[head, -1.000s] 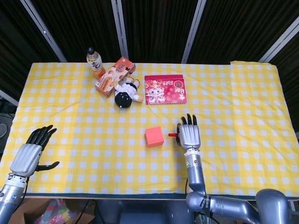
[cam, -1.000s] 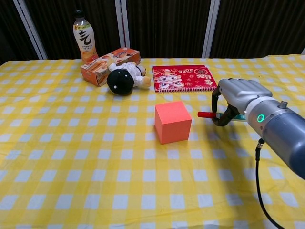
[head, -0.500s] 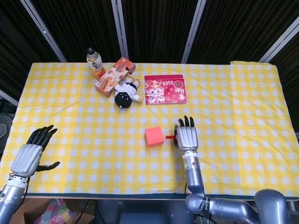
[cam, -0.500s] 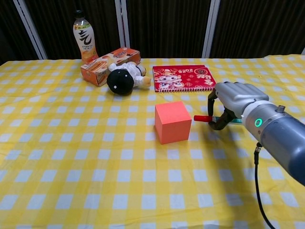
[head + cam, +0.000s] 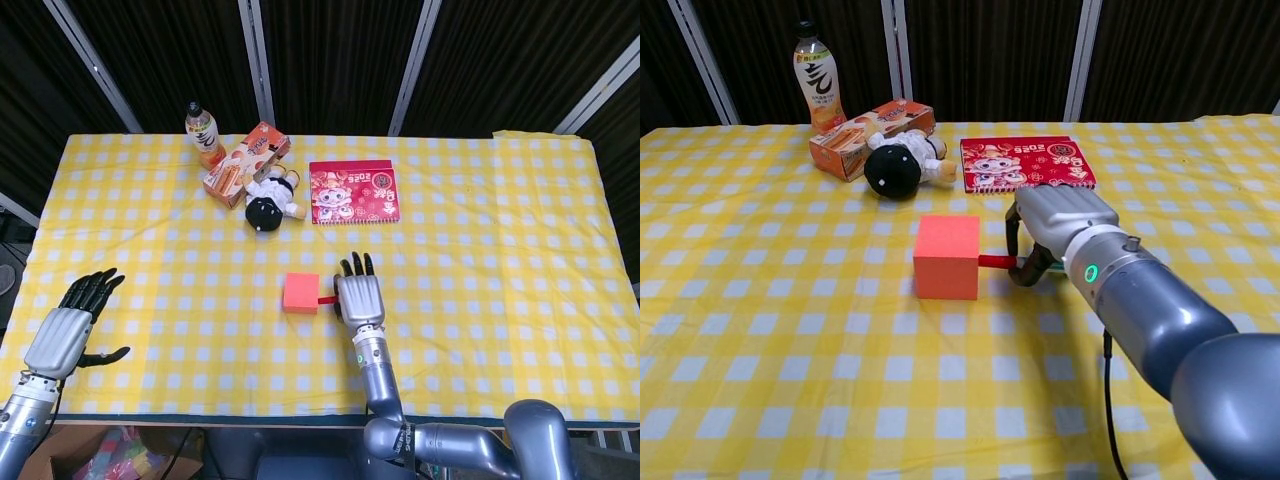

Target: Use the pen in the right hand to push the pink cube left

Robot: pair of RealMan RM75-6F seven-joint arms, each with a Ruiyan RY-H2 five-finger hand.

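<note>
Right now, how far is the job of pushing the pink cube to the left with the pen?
Done: the cube has already slid left compared with a second ago. In hand: the right hand holds the red pen, its tip against the cube's right face. The left hand stays idle at the table's left edge. Left: maybe a further push; the pictures show no goal mark, so I cannot tell.

Bottle label [image 5: 816, 82] – characters too blurred, notebook cover [image 5: 1026, 163] – print perhaps Chinese, unreadable
</note>
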